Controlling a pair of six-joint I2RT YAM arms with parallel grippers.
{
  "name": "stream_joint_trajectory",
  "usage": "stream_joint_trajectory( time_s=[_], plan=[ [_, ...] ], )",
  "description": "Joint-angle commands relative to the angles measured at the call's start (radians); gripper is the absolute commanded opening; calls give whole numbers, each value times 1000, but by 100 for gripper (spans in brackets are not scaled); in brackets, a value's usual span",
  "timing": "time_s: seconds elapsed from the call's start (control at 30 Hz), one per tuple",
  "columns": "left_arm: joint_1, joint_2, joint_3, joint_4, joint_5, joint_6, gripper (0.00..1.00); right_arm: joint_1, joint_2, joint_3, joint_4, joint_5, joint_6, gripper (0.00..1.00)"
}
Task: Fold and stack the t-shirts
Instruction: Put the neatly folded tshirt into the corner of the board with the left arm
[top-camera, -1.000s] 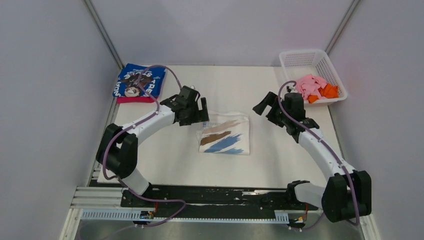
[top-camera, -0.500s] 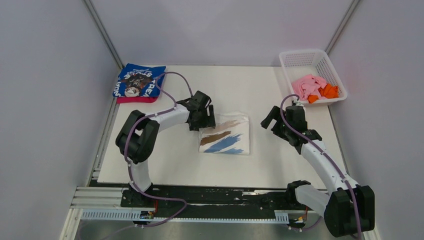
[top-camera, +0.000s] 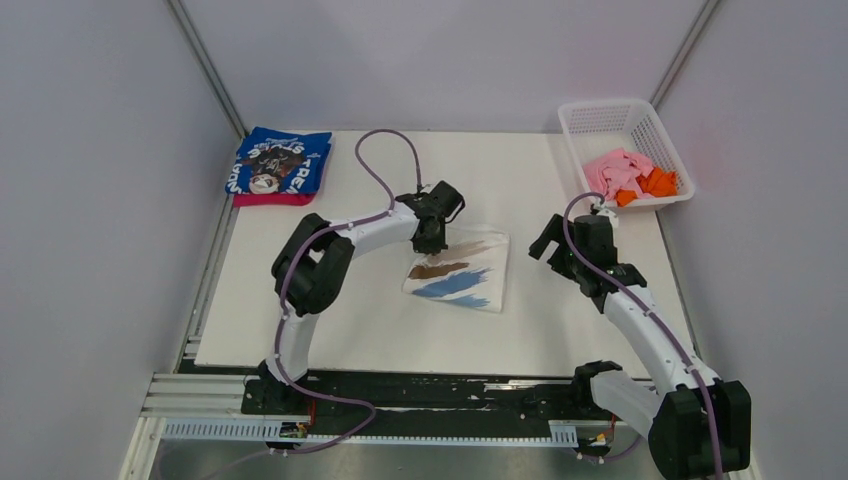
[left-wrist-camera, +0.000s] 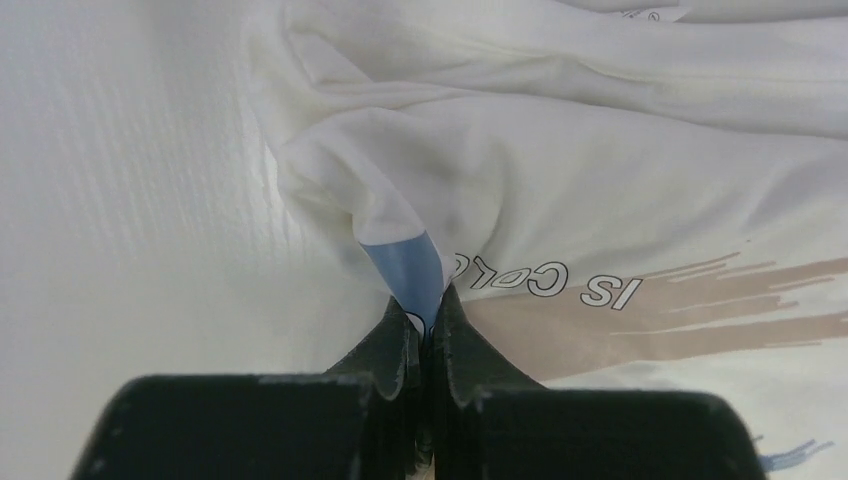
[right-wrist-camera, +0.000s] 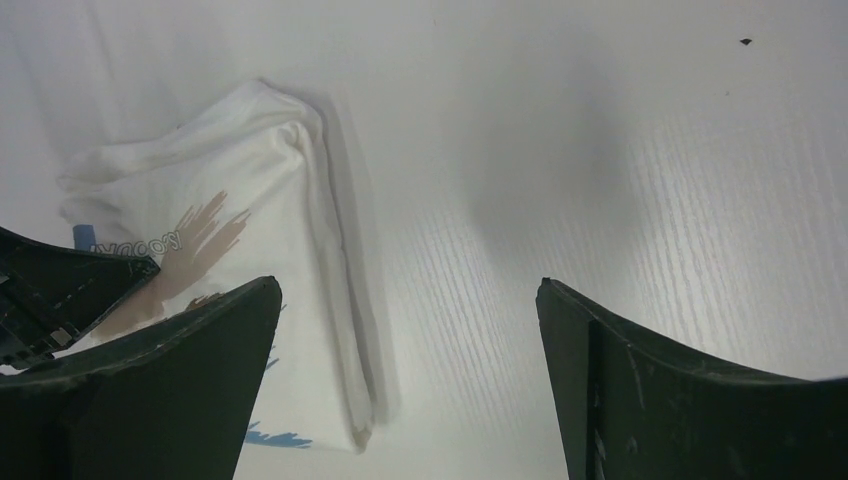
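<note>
A folded white t-shirt (top-camera: 462, 272) with tan and blue streaks lies mid-table. My left gripper (top-camera: 432, 238) is shut on its far left corner; the left wrist view shows the jaws (left-wrist-camera: 428, 320) pinching a blue-lined fold of the white t-shirt (left-wrist-camera: 600, 180). To the shirt's right, my right gripper (top-camera: 548, 240) hovers open and holds nothing. In the right wrist view its fingers (right-wrist-camera: 408, 290) straddle bare table beside the white t-shirt's (right-wrist-camera: 270, 200) edge. A blue t-shirt (top-camera: 280, 160) sits folded on a magenta one (top-camera: 268, 199) at the far left.
A white lattice basket (top-camera: 610, 115) at the far right corner holds a crumpled pink t-shirt (top-camera: 620, 172) and an orange one (top-camera: 658, 183). Grey walls close in the table on both sides. The left arm's purple cable arcs above the table.
My left gripper moved right onto the white t-shirt's far left corner and shut on it. The shirt shifted and turned slightly. The right gripper drew back a little, still open.
</note>
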Motion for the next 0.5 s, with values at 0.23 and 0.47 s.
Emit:
stream_joint_trajectory(
  time_s=[0.23,0.47],
  plan=[
    [115,16,183,-67,-545,490,0,-5,-30,-11,16,119,-28,100],
    [258,-13,210,147,-552,864,0,-6,-7,-10,19,186,-33,100]
  ],
)
